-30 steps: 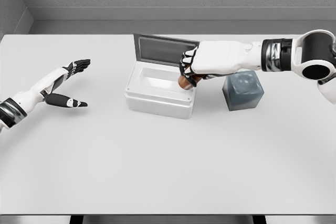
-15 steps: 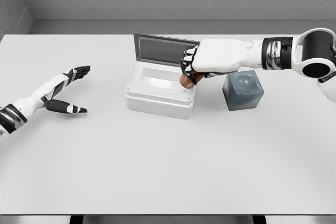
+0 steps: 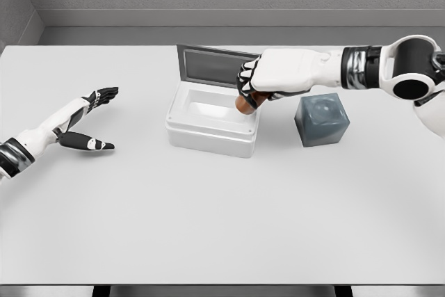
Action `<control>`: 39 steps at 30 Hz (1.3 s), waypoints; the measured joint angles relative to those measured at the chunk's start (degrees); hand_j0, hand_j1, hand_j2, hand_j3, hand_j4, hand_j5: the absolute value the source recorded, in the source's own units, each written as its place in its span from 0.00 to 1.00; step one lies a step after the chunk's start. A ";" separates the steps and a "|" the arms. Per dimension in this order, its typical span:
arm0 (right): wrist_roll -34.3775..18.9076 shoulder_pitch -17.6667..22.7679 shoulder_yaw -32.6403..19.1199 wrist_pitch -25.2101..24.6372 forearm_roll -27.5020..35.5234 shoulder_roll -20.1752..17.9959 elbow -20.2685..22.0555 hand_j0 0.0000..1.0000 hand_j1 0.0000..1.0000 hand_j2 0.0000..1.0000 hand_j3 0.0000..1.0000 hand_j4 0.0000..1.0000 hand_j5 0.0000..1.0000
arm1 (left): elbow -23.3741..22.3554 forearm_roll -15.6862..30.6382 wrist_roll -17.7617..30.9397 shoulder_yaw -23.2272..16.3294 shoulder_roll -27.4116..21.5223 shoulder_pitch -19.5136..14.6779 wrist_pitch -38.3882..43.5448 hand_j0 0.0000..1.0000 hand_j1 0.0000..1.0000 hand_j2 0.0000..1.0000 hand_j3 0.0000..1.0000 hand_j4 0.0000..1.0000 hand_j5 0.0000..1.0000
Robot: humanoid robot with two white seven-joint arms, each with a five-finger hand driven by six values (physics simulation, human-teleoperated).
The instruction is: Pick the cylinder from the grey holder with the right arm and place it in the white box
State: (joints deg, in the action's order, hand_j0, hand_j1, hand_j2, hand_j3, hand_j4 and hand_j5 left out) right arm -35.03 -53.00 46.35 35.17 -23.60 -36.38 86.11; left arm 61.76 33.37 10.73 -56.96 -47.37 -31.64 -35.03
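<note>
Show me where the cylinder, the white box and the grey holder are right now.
cylinder [image 3: 243, 104], head view, brown lower end showing below the right robot hand's fingers.
white box [image 3: 208, 135], head view, front wall.
grey holder [image 3: 321, 124], head view, front face of the block.

Cylinder in right hand over white box

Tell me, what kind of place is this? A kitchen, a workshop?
Neither: it looks like a bare simulated test bench. A plain white table against grey walls holds only an open white box and a grey holder, while the right hand carries a brown cylinder.
</note>
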 measured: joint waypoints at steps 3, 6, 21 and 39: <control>-0.01 -0.18 -0.04 0.01 -0.21 0.13 -0.61 0.34 0.34 0.34 0.34 0.34 0.34 | 0.00 0.00 0.00 -0.01 0.02 0.00 0.00 1.00 1.00 1.00 1.00 1.00 1.00; -0.01 -0.18 -0.04 0.01 -0.32 0.19 -0.88 1.00 1.00 1.00 1.00 1.00 1.00 | 0.01 0.03 0.00 0.01 -0.20 0.09 0.00 1.00 1.00 1.00 1.00 1.00 1.00; 0.00 -0.97 -2.19 -0.01 -0.69 0.21 1.90 1.00 1.00 1.00 1.00 1.00 1.00 | 0.00 0.17 0.00 0.02 -0.58 0.09 0.00 1.00 1.00 1.00 1.00 1.00 1.00; 0.02 10.84 -13.69 -0.04 3.65 -14.31 9.31 1.00 1.00 1.00 1.00 1.00 1.00 | -2.80 3.48 2.98 -0.07 10.87 -14.66 0.00 0.98 0.98 0.98 0.98 0.98 0.98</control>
State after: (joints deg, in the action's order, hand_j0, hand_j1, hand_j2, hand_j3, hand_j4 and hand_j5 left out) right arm -35.01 -42.15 32.66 35.14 -19.95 -50.69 95.43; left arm 58.96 36.85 13.70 -57.03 -36.50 -46.30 -35.03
